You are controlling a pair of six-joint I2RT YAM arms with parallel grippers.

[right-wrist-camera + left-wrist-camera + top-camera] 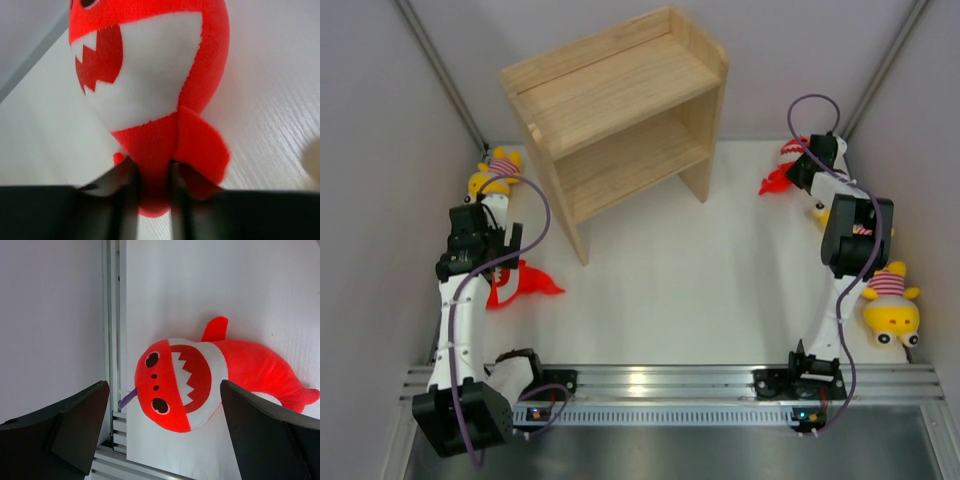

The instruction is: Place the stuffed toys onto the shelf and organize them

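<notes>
The wooden shelf stands at the back centre, both tiers bare. My left gripper is open and hovers over a red fish toy lying at the table's left edge. In the left wrist view the gripper is empty, and the fish lies between and beyond its jaws. My right gripper is at the far right, shut on the tail end of the second red fish. In the right wrist view its fingers pinch that fish. One yellow striped toy lies left of the shelf, and another lies at the right edge.
A third yellow toy is mostly hidden under the right arm. Grey walls close in on both sides. An aluminium rail runs along the near edge. The left table edge and its frame show beside the left fish.
</notes>
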